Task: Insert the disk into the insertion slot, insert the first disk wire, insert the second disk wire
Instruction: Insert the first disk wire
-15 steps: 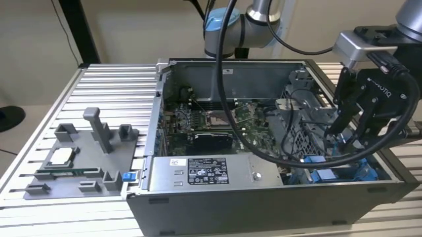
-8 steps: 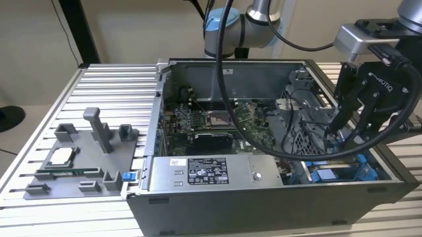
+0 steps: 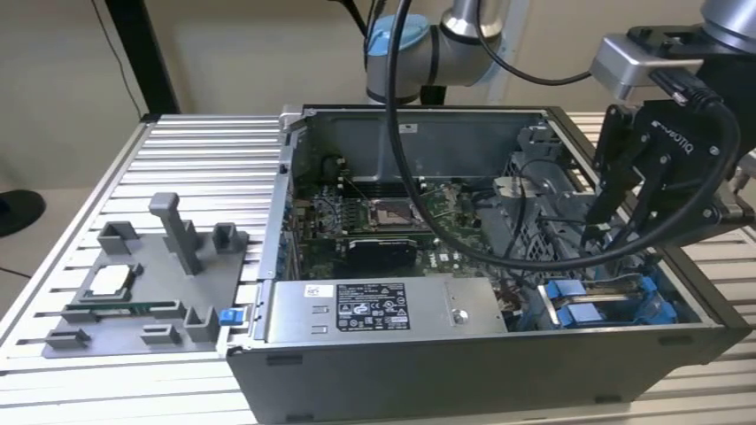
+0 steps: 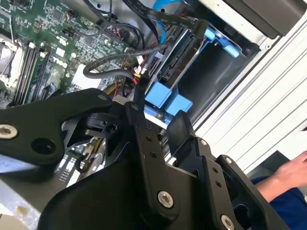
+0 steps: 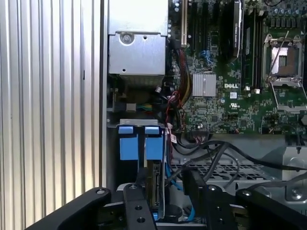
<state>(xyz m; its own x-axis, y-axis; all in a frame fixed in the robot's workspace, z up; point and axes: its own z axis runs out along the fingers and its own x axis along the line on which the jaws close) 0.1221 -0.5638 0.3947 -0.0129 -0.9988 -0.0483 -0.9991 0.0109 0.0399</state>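
Note:
The disk (image 5: 156, 184) stands on edge in the drive slot at the case's corner on the exterior view's right, its bright blue frame (image 5: 142, 146) showing two tabs. In the second wrist view the disk's connector edge (image 4: 178, 61) faces the motherboard, with the blue frame tabs (image 4: 168, 99) just past my fingertips. My gripper (image 3: 614, 226) hangs over this bay, and the blue frame (image 3: 582, 310) lies below it. In both wrist views the gripper (image 4: 158, 115) (image 5: 165, 184) is open, its fingers on either side of the disk's edge. Loose black wires (image 4: 110, 60) (image 5: 216, 153) run close to one finger; nothing is visibly gripped.
A silver power-supply box (image 3: 366, 310) with a white sticker fills the case's front. The motherboard (image 3: 378, 217) lies behind it. A grey fixture block (image 3: 142, 283) sits on the slatted table at the exterior view's left. A person's hand (image 4: 293, 175) rests beyond the case wall.

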